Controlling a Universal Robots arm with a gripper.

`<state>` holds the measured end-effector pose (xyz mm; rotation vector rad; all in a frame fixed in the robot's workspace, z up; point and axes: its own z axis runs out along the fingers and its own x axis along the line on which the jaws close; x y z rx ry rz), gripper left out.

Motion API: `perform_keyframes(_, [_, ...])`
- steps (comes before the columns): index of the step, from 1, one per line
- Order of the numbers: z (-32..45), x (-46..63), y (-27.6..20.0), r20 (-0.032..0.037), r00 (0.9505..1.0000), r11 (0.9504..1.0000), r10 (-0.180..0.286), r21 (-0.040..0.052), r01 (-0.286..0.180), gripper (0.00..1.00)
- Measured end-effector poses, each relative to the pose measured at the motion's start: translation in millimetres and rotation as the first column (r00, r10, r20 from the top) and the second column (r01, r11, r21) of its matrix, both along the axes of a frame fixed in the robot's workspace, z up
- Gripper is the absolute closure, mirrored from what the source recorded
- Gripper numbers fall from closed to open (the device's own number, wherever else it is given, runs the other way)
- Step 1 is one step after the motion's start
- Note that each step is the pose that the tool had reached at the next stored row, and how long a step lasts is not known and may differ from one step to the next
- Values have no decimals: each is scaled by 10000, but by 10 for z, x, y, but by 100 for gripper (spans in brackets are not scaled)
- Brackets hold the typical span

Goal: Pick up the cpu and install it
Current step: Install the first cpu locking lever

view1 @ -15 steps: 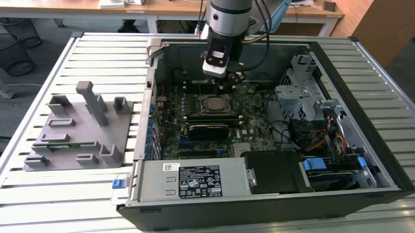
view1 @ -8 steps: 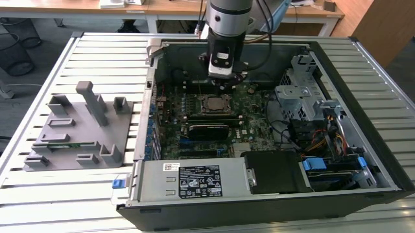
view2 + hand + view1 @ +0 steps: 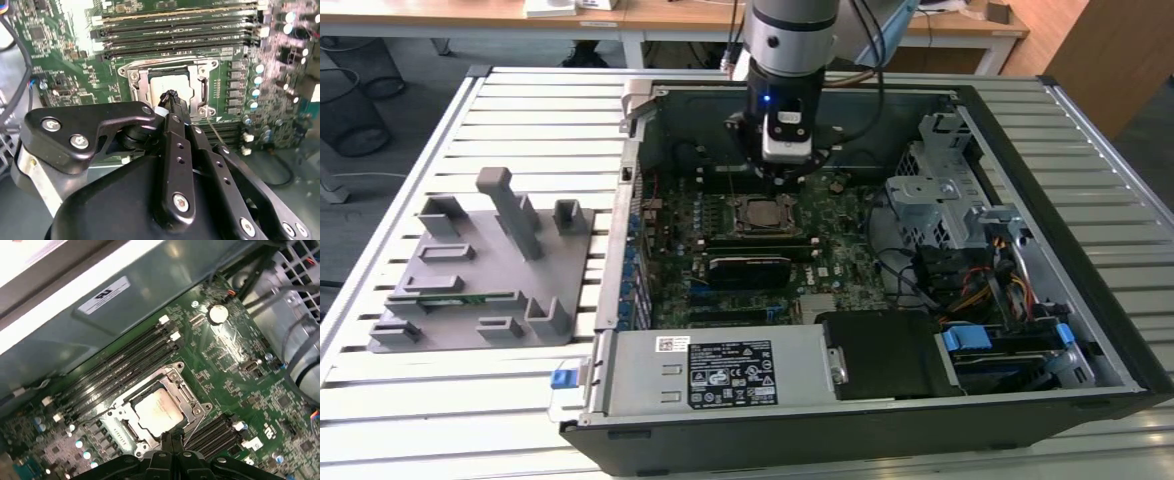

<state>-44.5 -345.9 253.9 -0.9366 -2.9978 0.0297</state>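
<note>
I am operating in a lab-like office workshop: slatted metal workbench [image 3: 520,110], opened desktop computer case [image 3: 854,435], grey parts fixture [image 3: 460,285], wooden desks [image 3: 680,12] standing behind.

You've got bright, even room light; inside the case [image 3: 854,440] around the pincer [image 3: 781,172] it's shadowed. In the first wrist view the chip [image 3: 157,411] just ahead of the pincer glares; the case wall [image 3: 100,325] beyond shows a pale sheen.

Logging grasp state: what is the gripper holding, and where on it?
Nothing: the gripper is shut and empty above the cpu, which lies in the socket.
</note>
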Motion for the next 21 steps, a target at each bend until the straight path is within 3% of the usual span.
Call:
perform_keyframes(6, [-8, 0, 0, 0, 9941, 9941, 1082, 0, -1082, 88])
perform_keyframes(11, [-16, 0, 0, 1, 9801, 9801, 1986, 1, -1986, 88])
perform_keyframes(16, [-23, 0, 0, 0, 9580, 9580, 2868, 0, -2868, 88])
perform_keyframes(21, [-30, 0, 0, 0, 9281, 9281, 3722, 1, -3722, 88])
